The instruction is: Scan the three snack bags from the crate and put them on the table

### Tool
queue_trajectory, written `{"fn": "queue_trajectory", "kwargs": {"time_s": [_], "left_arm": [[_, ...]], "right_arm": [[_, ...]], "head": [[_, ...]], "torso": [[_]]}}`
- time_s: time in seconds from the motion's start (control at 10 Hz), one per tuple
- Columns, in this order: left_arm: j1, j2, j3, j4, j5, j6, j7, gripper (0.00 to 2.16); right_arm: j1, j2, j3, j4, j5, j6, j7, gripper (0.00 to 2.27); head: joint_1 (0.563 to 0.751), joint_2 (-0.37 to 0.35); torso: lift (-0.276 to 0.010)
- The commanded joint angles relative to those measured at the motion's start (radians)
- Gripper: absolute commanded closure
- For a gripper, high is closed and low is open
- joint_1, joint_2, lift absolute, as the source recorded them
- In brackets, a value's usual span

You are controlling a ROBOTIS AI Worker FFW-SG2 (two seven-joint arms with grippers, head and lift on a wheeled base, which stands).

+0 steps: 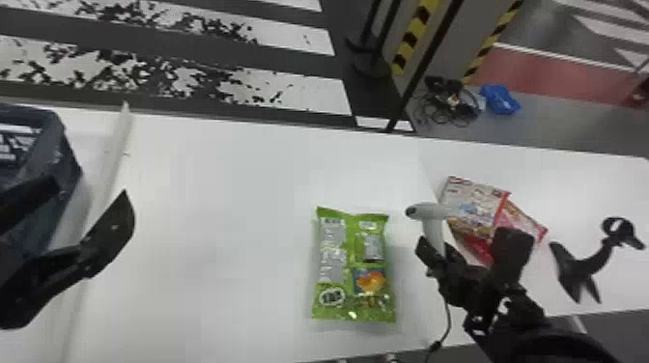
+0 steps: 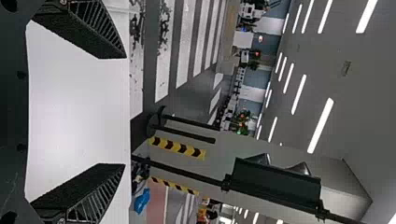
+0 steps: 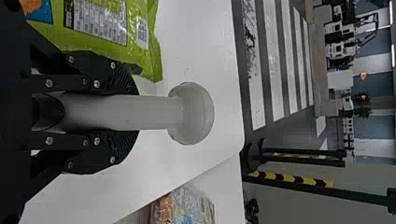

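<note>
Your right gripper [image 1: 438, 260] has the light grey, round-headed handheld scanner [image 1: 427, 211] clamped by its handle, just beside the shiny green snack bag [image 1: 353, 251], which is lying flat on the white table [image 1: 217, 217]. You've got the pale, red-edged snack bag [image 1: 471, 200] overlapping the glossy red snack bag [image 1: 524, 223] further right. Your left gripper [image 1: 91, 193] is empty, fingers spread, near the dark blue plastic crate [image 1: 43, 116].

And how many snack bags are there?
3: a green snack bag in the middle; right of it, a pale snack bag partly over a red snack bag. Another could hide beneath.
</note>
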Motion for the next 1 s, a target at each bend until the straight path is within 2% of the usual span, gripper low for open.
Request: {"fn": "queue_trajectory", "kwargs": {"time_s": [0.0, 0.3, 0.6, 0.8, 0.9], "left_arm": [[0.001, -0.003, -0.010, -0.004, -0.005, 0.000, 0.001, 0.03], [0.001, -0.001, -0.009, -0.002, -0.010, 0.003, 0.004, 0.03], [-0.005, -0.003, -0.010, 0.001, -0.010, 0.003, 0.006, 0.03], [-0.006, -0.003, -0.010, 0.002, -0.010, 0.003, 0.007, 0.03], [-0.006, -0.001, -0.010, 0.001, -0.010, 0.003, 0.007, 0.03]], "right_arm": [[-0.039, -0.023, -0.006, 0.111, 0.014, -0.043, 0.009, 2.16], [-0.084, -0.071, -0.014, 0.255, 0.020, -0.101, 0.031, 2.16], [-0.096, -0.079, -0.011, 0.295, 0.035, -0.129, 0.042, 2.16], [-0.105, -0.079, -0.004, 0.317, 0.035, -0.129, 0.068, 1.95], [-0.107, -0.079, -0.004, 0.320, 0.034, -0.129, 0.071, 1.48]], "head": [[0.695, -0.330], [0.695, -0.350], [0.695, -0.350], [0.695, -0.350], [0.695, -0.350]], "torso": [[-0.094], [-0.094], [-0.094], [-0.094], [-0.094]]}}
